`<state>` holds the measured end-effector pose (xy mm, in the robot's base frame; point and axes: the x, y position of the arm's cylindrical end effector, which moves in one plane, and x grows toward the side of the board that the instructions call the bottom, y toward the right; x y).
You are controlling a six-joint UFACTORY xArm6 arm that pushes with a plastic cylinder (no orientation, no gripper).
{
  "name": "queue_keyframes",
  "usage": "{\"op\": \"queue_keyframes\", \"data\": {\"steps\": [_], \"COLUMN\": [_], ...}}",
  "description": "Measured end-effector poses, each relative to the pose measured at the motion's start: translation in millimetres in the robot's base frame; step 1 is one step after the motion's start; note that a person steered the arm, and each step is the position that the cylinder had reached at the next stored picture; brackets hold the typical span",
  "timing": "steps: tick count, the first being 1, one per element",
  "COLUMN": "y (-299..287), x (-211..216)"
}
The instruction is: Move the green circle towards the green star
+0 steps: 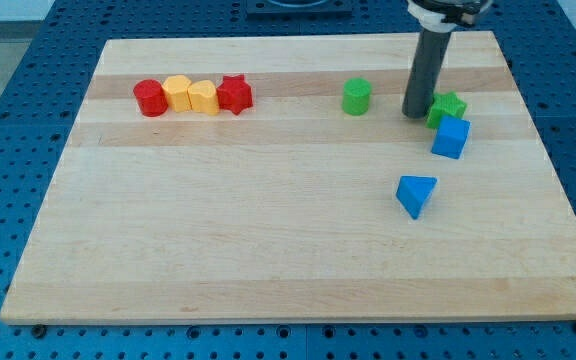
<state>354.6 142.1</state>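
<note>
The green circle (pixel 356 96) stands on the wooden board (pixel 268 220) at the view's upper right of centre. The green star (pixel 449 106) lies further to the view's right, partly hidden behind my rod. My tip (pixel 415 113) rests on the board between them, close against the star's left side and well to the right of the circle.
A blue cube (pixel 451 137) touches the green star from below. A blue triangle (pixel 416 195) lies lower down. At the view's upper left a row holds a red circle (pixel 149 97), two yellow blocks (pixel 190 96) and a red star (pixel 234 94).
</note>
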Motion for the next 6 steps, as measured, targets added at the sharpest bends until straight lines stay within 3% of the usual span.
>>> {"op": "queue_keyframes", "data": {"steps": [3,4,5,6], "y": [-101,-116,-97,-49], "x": [14,0,-39,-47]}}
